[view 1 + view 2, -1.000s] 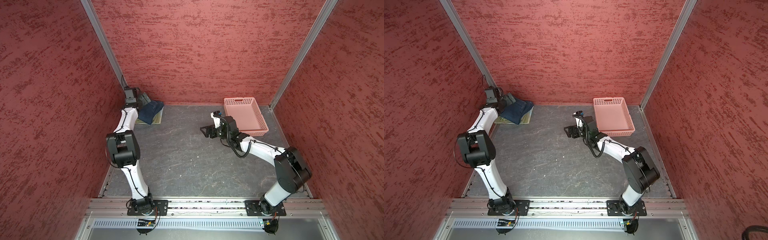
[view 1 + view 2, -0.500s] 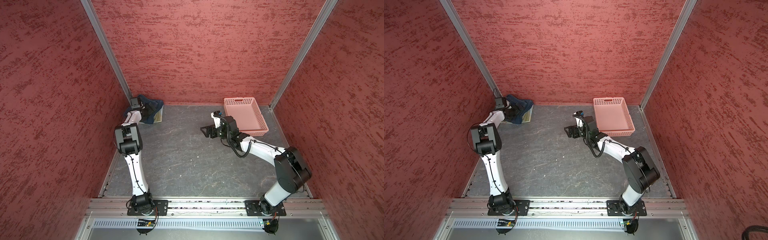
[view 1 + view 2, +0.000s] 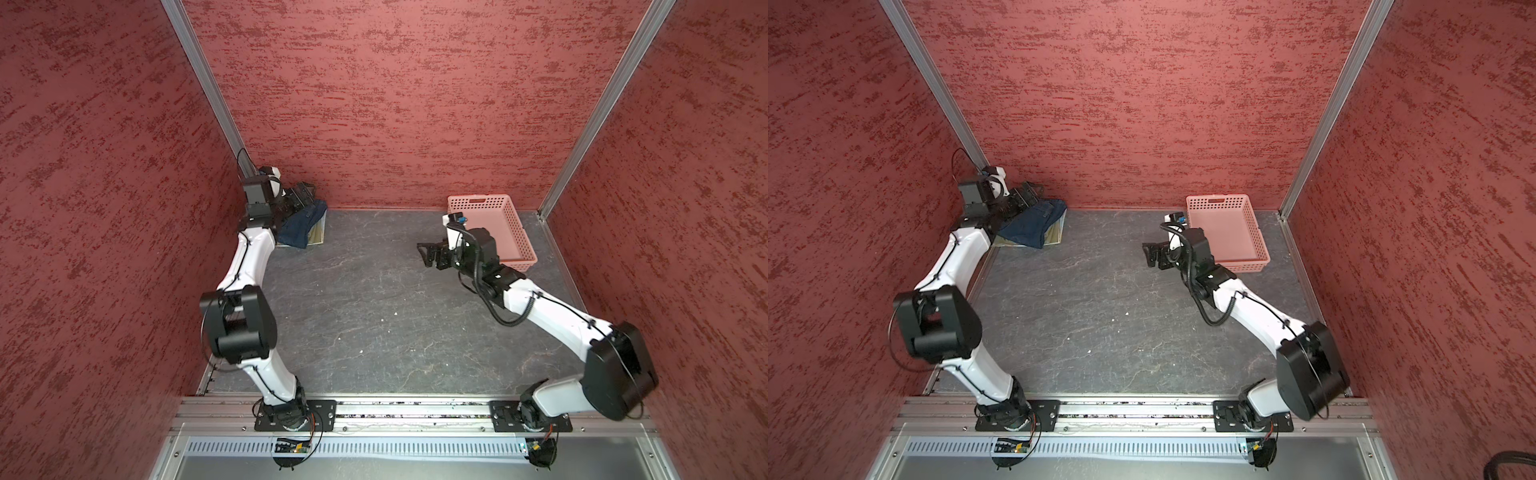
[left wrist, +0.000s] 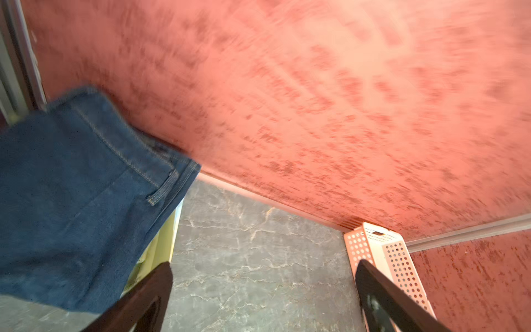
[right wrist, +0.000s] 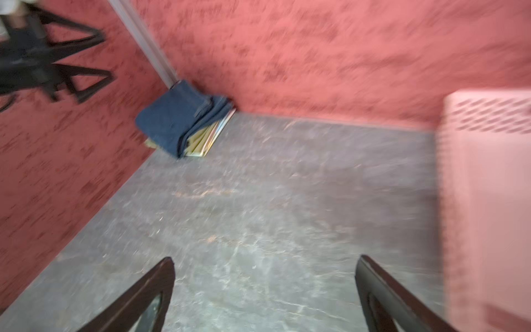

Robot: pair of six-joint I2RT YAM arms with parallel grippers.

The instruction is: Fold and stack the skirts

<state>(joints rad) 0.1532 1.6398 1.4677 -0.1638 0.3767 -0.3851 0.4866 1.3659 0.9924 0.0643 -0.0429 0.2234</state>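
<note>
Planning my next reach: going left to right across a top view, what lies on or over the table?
The stack of skirts, denim on top → right gripper, open over bare table → pink basket.

top views: high over the front rail (image 3: 415,409), looking down and inward, far, whole floor (image 3: 374,311) | left wrist: close above denim skirt (image 4: 71,201), facing basket (image 4: 370,244) | right wrist: low at mid-floor, facing the skirt corner, blurred | shared: denim skirt, basket, floor
</note>
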